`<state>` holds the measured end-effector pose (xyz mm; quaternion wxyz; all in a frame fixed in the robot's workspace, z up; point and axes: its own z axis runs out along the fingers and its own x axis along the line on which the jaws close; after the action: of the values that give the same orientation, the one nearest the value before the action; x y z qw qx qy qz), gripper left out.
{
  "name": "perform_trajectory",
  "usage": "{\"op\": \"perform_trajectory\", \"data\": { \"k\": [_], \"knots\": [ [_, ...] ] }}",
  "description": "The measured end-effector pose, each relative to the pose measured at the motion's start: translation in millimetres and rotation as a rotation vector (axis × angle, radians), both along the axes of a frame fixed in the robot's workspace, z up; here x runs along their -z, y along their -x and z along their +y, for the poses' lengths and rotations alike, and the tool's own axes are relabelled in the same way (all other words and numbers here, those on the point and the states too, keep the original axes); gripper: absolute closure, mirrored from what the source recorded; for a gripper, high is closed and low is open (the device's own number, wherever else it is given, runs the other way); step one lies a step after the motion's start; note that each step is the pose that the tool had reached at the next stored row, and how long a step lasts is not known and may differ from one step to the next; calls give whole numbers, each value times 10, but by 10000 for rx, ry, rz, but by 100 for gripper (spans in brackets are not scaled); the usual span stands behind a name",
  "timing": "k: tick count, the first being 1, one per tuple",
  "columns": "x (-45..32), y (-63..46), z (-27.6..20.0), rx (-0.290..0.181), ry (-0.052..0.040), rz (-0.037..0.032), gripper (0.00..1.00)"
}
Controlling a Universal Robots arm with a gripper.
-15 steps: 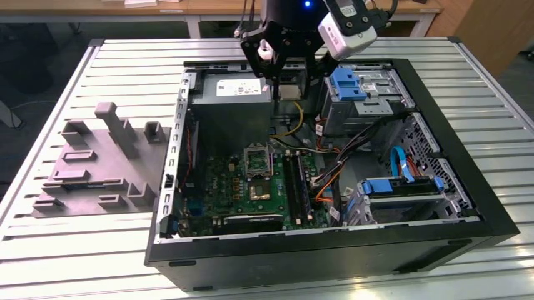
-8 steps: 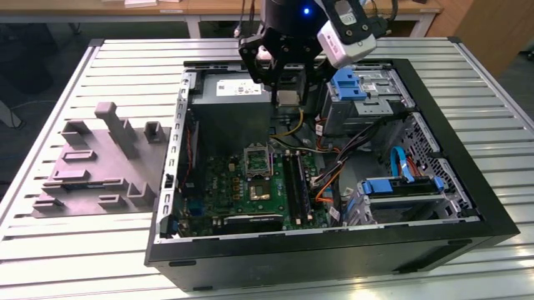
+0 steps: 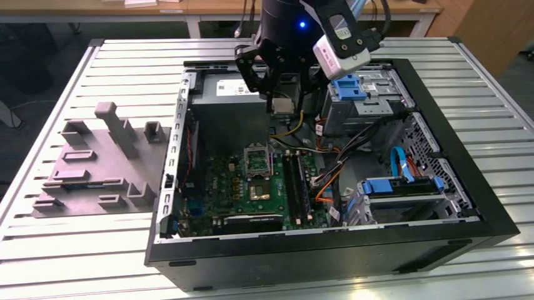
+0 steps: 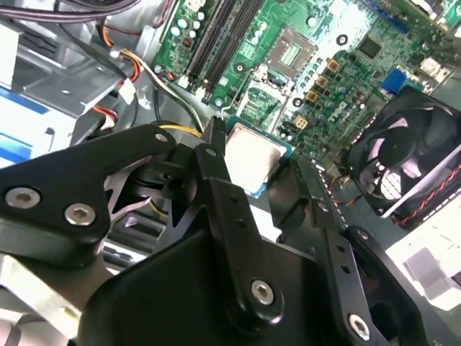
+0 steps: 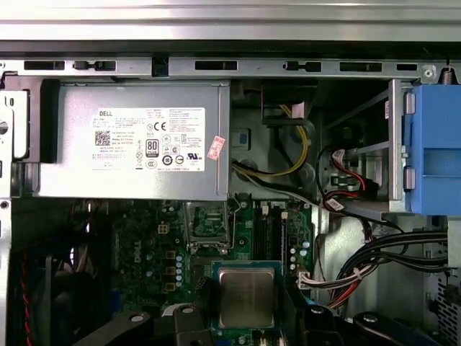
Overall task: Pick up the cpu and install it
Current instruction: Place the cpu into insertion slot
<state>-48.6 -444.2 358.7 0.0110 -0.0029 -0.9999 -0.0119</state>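
Gripper [image 3: 284,101] hangs over the open PC case [image 3: 467,206], roughly where the power supply [image 5: 137,140] meets the motherboard [image 3: 242,187]. It is closed narrow and holds the cpu [image 4: 252,155]. The cpu is in the air: it is well apart from the grey tray [image 3: 92,169] on the exterior view's left, and it is not seated in the metal-framed socket [image 3: 257,159], which sits on the board below it with a clear gap. In both wrist views the pale metal lid faces the camera, with a thin green border of substrate around it, and the chip looks about level. The black fingers [image 4: 216,173] flank it on two opposite sides. They probably pinch the edges rather than the lid, but the contact line is partly hidden by the finger bodies. The case stands on a slatted table [image 3: 67,250]. On handling, I judge the part to be very light, stiff, thin and flat. The lid looks slick, so a grip on the faces would likely slide. The edges are the place to take hold, squarely and on opposite sides, with modest force. The underside contacts and the socket pins are likely fragile, so tilt, twist or a drop could do damage. The thin edge also gives little margin if the chip shifts between the pads.
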Motion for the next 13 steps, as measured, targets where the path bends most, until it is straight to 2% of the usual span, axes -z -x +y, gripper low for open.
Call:
{"op": "perform_trajectory", "data": {
  "k": [3,8,12,13],
  "knots": [
    [0,4,0,0,1,1,53],
    [17,103,-9,-44,-1,-24,53],
    [80,107,-21,-526,-3,-25,53],
    [94,107,-39,-572,0,-23,53]
  ]
}}
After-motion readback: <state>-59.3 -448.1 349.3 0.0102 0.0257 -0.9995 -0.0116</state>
